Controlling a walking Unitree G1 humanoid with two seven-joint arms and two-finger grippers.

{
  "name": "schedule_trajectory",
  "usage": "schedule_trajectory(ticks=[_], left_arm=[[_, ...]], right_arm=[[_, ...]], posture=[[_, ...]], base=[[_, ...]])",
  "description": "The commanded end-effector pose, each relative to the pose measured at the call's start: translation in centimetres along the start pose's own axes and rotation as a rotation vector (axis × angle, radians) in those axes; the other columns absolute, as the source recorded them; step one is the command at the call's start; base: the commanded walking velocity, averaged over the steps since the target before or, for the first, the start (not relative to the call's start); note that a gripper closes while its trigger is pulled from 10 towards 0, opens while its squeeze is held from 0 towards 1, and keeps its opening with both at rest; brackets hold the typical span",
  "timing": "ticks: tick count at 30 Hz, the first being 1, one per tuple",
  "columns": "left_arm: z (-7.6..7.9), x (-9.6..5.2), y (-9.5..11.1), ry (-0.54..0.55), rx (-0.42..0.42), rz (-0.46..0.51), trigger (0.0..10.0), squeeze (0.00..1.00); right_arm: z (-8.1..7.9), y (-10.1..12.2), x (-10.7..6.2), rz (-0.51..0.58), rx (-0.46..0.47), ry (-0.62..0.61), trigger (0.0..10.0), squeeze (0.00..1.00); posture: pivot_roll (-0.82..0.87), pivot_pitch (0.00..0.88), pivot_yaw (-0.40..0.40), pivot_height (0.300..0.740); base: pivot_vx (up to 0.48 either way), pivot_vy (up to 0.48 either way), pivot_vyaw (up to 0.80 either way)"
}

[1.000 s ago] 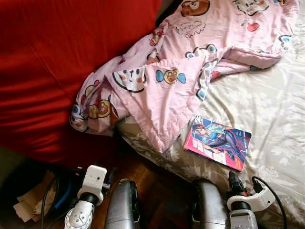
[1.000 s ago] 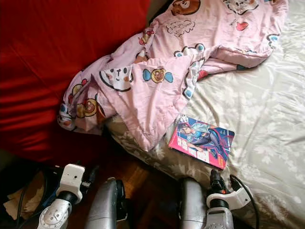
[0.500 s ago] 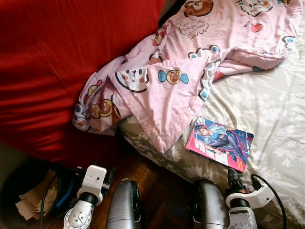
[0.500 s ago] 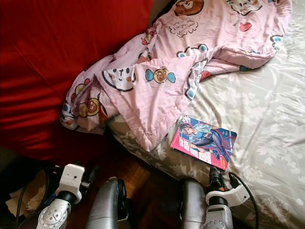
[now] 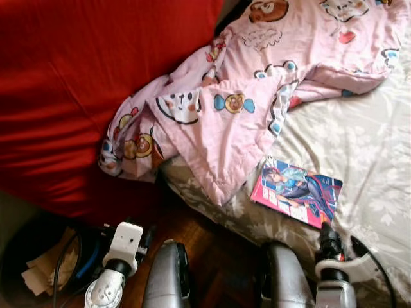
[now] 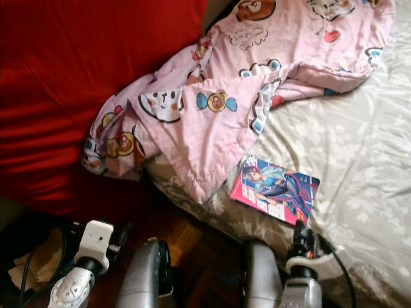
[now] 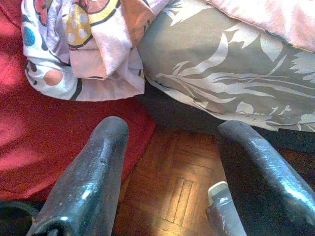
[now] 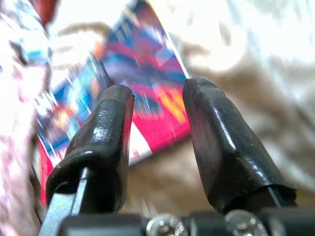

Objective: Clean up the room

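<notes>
A comic book (image 5: 297, 200) with a pink and blue cover lies flat on the bed's grey floral sheet (image 5: 359, 141), close to the near edge. My right gripper (image 5: 329, 232) hovers just short of the book's near corner. In the right wrist view its fingers (image 8: 106, 132) stand open, with the blurred book (image 8: 147, 59) just beyond the tips and nothing between them. A pink cartoon-print blanket (image 5: 257, 83) lies crumpled across the bed and spills over its left edge. My left gripper (image 7: 172, 128) hangs open low over the wooden floor (image 7: 172, 191).
A large red cushion or cover (image 5: 77, 83) takes up the left side, against the bed. A dark bin with crumpled paper and cables (image 5: 38, 263) sits at the bottom left. Wooden floor (image 5: 212, 250) shows between the red cover and the bed.
My right gripper has risen and moved a little right. The view has shifted slightly. The left arm hangs as before.
</notes>
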State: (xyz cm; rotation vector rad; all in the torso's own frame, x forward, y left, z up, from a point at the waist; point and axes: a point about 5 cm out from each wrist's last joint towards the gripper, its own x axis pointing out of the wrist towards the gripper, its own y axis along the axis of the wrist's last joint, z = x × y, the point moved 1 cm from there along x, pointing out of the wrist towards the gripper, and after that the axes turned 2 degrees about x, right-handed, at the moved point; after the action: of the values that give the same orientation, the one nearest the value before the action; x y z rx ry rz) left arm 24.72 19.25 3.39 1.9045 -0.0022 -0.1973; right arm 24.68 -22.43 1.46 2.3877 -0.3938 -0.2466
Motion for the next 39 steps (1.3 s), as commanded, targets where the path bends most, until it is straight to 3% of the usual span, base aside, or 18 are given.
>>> schedule_trajectory(ticks=[1, 3, 7, 17, 21, 24, 29, 39], left_arm=[[0.0, -0.9, -1.5, -0.008, 0.021, -0.059, 10.0, 0.00], [0.0, -0.9, -1.5, -0.009, 0.021, -0.059, 10.0, 0.00], [0.2, -0.7, -1.5, -0.013, 0.020, -0.059, 10.0, 0.00], [-0.1, -0.9, -1.7, -0.006, 0.029, -0.068, 10.0, 0.00], [-0.3, -1.0, -1.8, -0.002, 0.033, -0.068, 10.0, 0.00], [-0.4, -1.1, -1.8, 0.002, 0.035, -0.069, 10.0, 0.00], [-0.5, -1.0, -1.8, 0.000, 0.041, -0.070, 10.0, 0.00], [-0.3, -1.0, -1.7, -0.006, 0.043, -0.069, 10.0, 0.00]], right_arm=[[0.6, -1.2, -1.0, -0.052, 0.007, -0.036, 10.0, 0.00], [0.6, -1.0, -0.7, -0.053, 0.007, -0.036, 10.0, 0.00], [0.8, -1.5, 1.7, -0.137, -0.029, -0.055, 10.0, 0.00], [0.3, -1.2, 4.0, -0.169, -0.017, -0.108, 10.0, 0.00], [0.2, -1.0, 4.3, -0.153, -0.019, -0.116, 10.0, 0.00], [0.5, 0.0, 4.6, -0.082, 0.030, -0.157, 10.0, 0.00], [0.2, 1.4, 5.1, -0.010, 0.023, -0.123, 10.0, 0.00], [1.6, 0.5, 4.3, -0.081, 0.002, -0.167, 10.0, 0.00]], posture=[[0.00, 0.282, 0.119, 0.605], [0.00, 0.282, 0.119, 0.605], [0.00, 0.283, 0.127, 0.605], [0.01, 0.285, 0.138, 0.605], [0.03, 0.288, 0.143, 0.605], [0.02, 0.292, 0.147, 0.605], [0.02, 0.294, 0.149, 0.605], [0.02, 0.296, 0.150, 0.605]], base=[[0.000, 0.000, 0.00], [0.000, 0.000, 0.00], [0.000, 0.000, 0.00], [0.000, 0.000, 0.00], [0.000, 0.000, 0.00], [0.000, 0.000, 0.00], [0.000, 0.000, 0.00], [0.000, 0.000, 0.00]])
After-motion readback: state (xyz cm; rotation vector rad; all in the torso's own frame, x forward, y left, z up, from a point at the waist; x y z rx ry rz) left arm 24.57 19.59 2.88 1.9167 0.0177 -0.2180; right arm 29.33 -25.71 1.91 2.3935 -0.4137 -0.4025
